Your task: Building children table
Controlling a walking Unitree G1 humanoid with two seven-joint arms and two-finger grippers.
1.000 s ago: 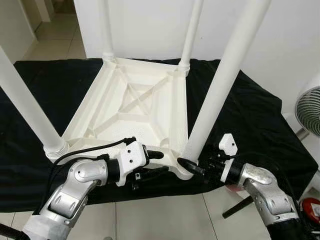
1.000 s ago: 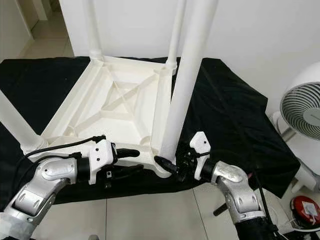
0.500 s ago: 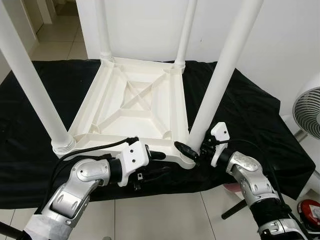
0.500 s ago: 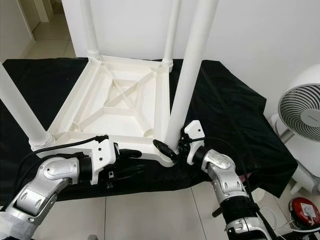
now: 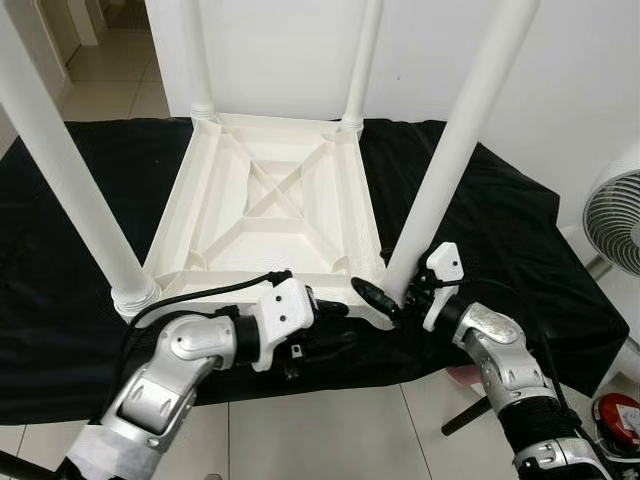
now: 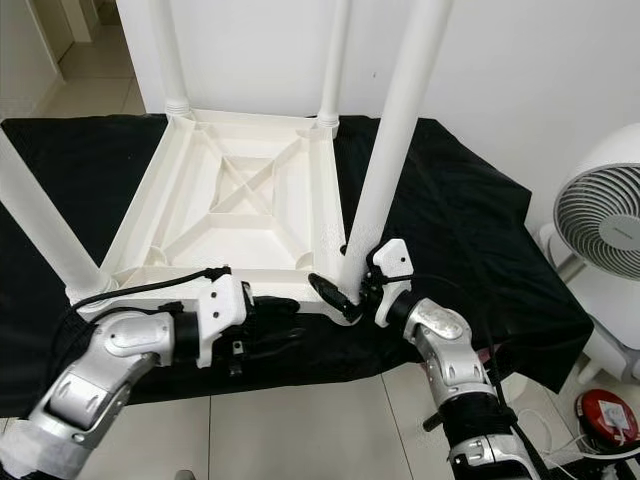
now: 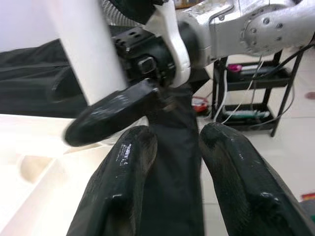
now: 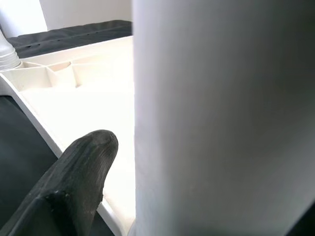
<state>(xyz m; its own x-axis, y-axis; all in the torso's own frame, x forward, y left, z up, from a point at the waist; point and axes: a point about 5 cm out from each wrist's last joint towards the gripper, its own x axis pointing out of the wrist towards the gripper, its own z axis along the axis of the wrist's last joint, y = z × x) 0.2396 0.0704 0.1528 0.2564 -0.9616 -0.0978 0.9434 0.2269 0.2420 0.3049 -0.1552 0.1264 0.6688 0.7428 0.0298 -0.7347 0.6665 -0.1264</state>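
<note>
The white children's table (image 5: pixel 190 210) lies upside down on a black cloth, its four round legs pointing up. My right gripper (image 5: pixel 392 296) is at the base of the near right leg (image 5: pixel 450 170), open around it; in the right wrist view the leg (image 8: pixel 221 118) stands just clear of one black finger (image 8: pixel 78 182). My left gripper (image 5: pixel 330 326) hovers at the table's front rim just left of that corner, open. Its fingers (image 7: pixel 123 167) have only black cloth between them. The right gripper's finger (image 7: pixel 113 115) shows ahead of them.
The black cloth (image 5: pixel 500 220) covers a low surface whose front edge drops to tiled floor (image 5: pixel 330 440). A white fan (image 6: pixel 600 225) stands at the right, with a red object (image 5: pixel 622 415) on the floor below it. A white wall rises behind the far legs (image 5: pixel 195 50).
My right gripper has stayed at the base of the near right leg and moved away from me with it. My left gripper has shifted right toward that corner. The camera moved slightly.
</note>
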